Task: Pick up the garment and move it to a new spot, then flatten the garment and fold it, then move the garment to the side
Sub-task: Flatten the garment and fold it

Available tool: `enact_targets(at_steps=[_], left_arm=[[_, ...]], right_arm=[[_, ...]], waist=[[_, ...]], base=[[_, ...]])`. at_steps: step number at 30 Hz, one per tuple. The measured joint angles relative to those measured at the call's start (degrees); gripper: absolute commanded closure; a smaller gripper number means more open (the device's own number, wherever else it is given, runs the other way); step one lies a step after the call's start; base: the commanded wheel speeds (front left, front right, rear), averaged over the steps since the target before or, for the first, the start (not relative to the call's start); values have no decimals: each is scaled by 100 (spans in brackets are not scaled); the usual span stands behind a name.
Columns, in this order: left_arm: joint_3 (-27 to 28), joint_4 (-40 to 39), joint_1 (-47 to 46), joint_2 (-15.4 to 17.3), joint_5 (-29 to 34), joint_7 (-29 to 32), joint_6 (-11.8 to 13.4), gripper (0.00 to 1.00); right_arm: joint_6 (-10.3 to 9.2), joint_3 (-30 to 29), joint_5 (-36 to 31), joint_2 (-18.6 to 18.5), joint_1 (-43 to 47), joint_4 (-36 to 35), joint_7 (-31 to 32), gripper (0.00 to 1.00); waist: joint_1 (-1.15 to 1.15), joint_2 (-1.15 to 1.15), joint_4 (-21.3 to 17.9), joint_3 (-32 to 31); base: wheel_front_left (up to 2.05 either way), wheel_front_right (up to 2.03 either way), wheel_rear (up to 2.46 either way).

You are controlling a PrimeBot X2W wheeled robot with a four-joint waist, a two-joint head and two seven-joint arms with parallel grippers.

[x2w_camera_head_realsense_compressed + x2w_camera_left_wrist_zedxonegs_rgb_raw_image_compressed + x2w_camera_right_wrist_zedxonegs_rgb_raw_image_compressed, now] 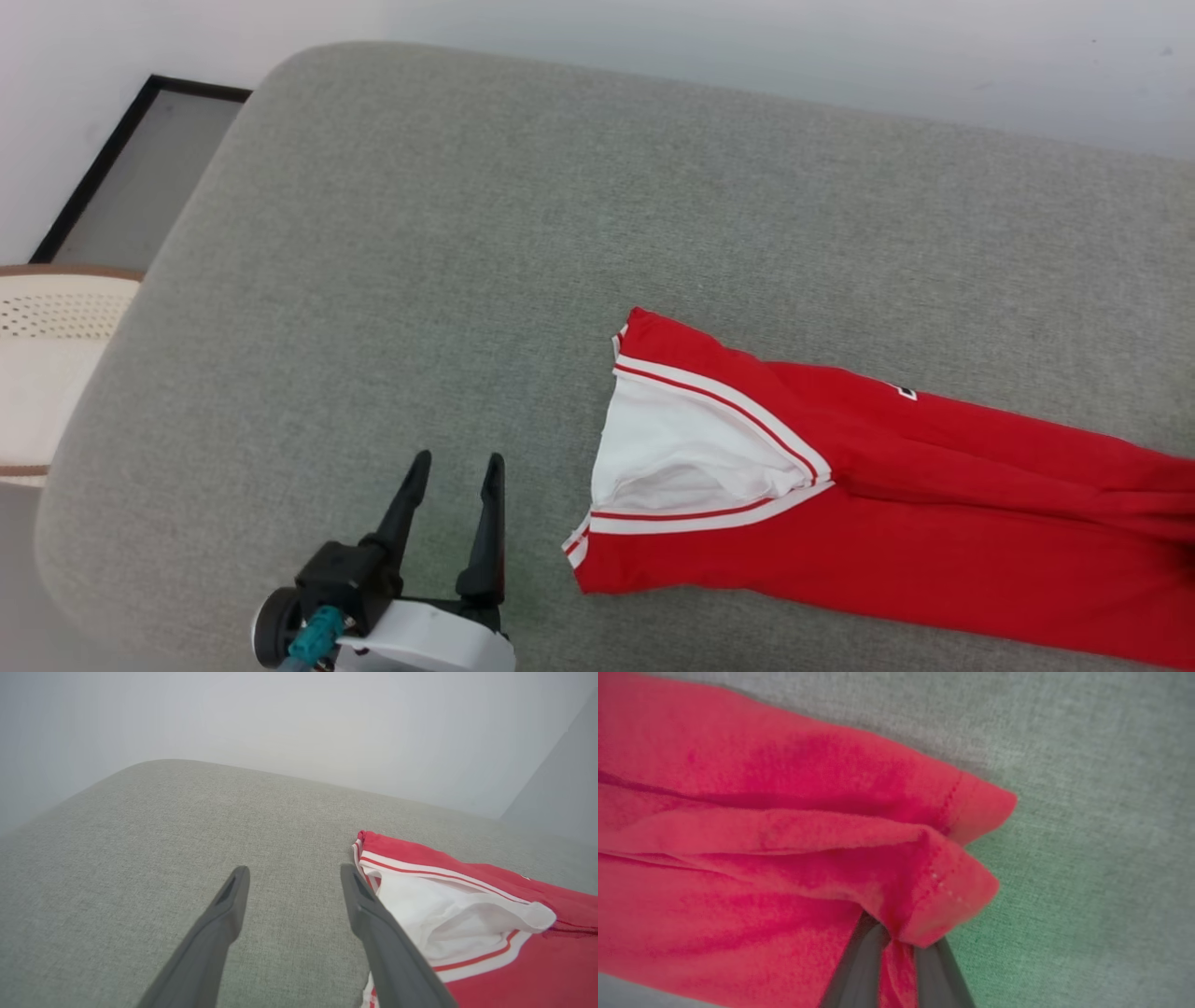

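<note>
The garment [887,504], a red shirt with a white sleeve and red-and-white striped trim, lies folded lengthwise on the grey cushion [467,233], running off the right edge of the head view. A corner of a black print shows on its upper edge. My left gripper [453,471] stands open near the front edge, left of the sleeve end and apart from it. In the left wrist view the gripper [294,877] has bare cushion between its fingers, the garment [467,914] just to its right. My right gripper [899,938] is shut on the garment's [761,835] red hem, cloth bunched between the fingers.
The cushion's rounded left end drops off beside a pale perforated basket [51,364] with a brown rim. A dark-framed panel [140,168] stands against the white wall behind. Bare cushion stretches left of and behind the garment.
</note>
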Motion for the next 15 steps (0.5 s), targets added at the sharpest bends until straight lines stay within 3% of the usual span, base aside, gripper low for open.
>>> enact_targets(at_steps=[10,15], left_arm=[[662,240,86,-346,467,0,-528,0],[877,368,141,-415,644,0,-699,0]], right_arm=[[1,-271,-126,292,-195,155,-681,100],[0,-579,-187,201,-251,416,-1029,100]], waist=[[0,0,-294,-62],[0,0,-540,-91]], base=[[0,0,0],[0,0,0]])
